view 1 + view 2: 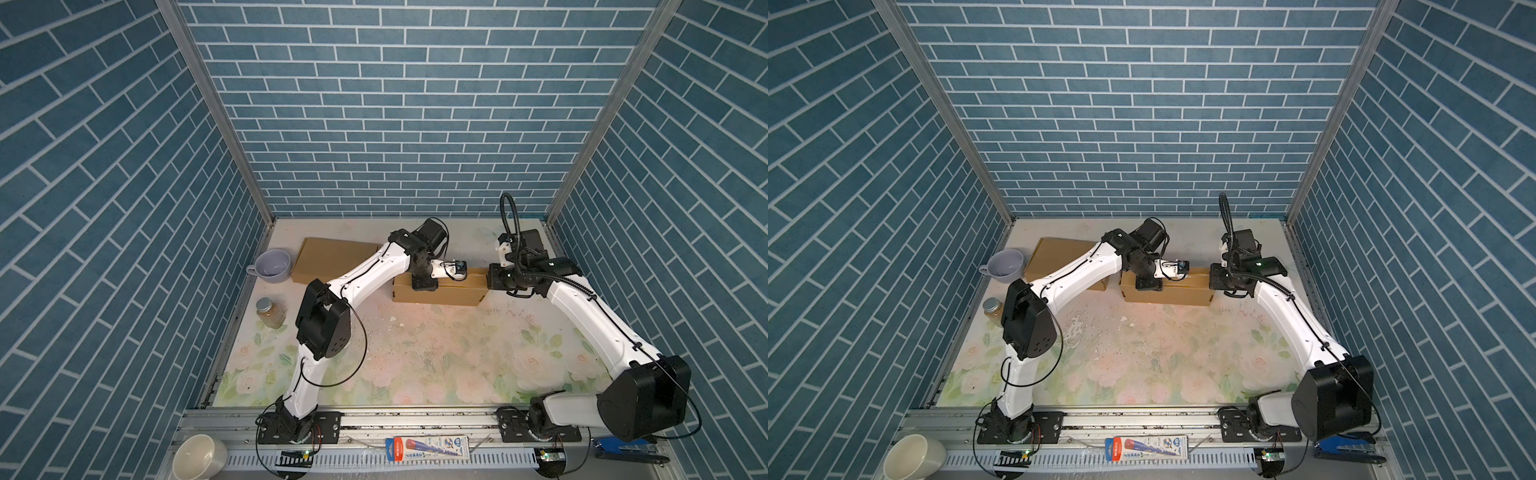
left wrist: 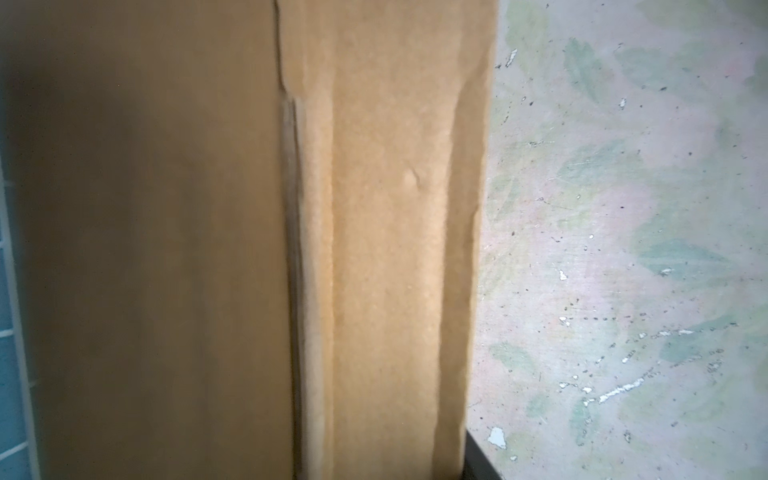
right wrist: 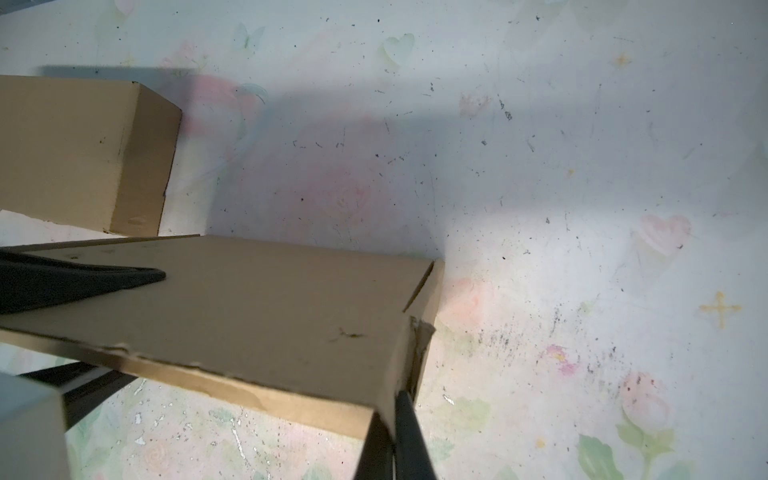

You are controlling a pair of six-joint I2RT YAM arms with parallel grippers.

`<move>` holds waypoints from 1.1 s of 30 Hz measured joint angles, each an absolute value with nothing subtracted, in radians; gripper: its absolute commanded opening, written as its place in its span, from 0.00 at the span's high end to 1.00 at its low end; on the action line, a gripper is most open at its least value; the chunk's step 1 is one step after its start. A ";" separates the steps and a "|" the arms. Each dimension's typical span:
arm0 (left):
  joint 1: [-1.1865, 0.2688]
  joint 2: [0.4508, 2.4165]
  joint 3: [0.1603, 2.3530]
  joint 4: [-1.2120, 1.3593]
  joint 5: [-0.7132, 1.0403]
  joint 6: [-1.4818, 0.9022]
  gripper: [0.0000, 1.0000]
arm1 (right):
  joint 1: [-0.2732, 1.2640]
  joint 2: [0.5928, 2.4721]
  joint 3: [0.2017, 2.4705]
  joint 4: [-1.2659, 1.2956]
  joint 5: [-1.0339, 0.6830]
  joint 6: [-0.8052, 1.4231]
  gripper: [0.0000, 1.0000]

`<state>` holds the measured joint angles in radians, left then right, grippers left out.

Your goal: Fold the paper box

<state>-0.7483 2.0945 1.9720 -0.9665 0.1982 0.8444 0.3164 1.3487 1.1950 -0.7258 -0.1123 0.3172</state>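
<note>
The paper box [image 1: 446,294] sits far-middle on the table [image 1: 415,353], near 1 other carton [image 1: 332,259]. The right gripper [image 3: 395,432] is clamped on its end corner; the left gripper [image 1: 424,286] seems to rest on top, partly open

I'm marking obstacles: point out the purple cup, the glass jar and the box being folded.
purple cup [image 1: 272,265]: in a top view, on its inner wall.
glass jar [image 1: 272,318]: in a top view, on its glass body.
box being folded [image 1: 449,296]: in a top view, on its front wall.
</note>
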 measured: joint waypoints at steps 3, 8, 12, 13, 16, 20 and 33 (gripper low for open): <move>-0.750 2.094 1.972 -0.965 0.182 0.841 0.41 | 0.316 1.350 1.195 -0.725 -0.104 0.317 1.00; -0.752 2.081 1.961 -0.979 0.169 0.831 0.33 | 0.319 1.351 1.195 -0.724 -0.097 0.317 1.00; -0.752 2.055 1.946 -0.996 0.157 0.820 0.32 | 0.323 1.353 1.195 -0.720 -0.096 0.318 1.00; -0.752 2.044 1.941 -0.998 0.154 0.817 0.32 | 0.323 1.354 1.195 -0.720 -0.093 0.318 1.00; -0.750 1.996 1.917 -0.992 0.149 0.807 0.32 | 0.323 1.356 1.195 -0.718 -0.089 0.318 1.00; -0.750 1.922 1.872 -0.953 0.150 0.791 0.32 | 0.323 1.356 1.195 -0.718 -0.089 0.318 1.00; -0.577 1.553 1.572 -0.707 0.198 0.498 0.39 | 0.323 1.358 1.195 -0.718 -0.078 0.323 1.00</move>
<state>-0.5766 1.5528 1.5723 -0.7071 0.1982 0.4984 0.3225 1.3579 1.1950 -0.7177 -0.0784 0.3233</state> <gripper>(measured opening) 0.612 0.045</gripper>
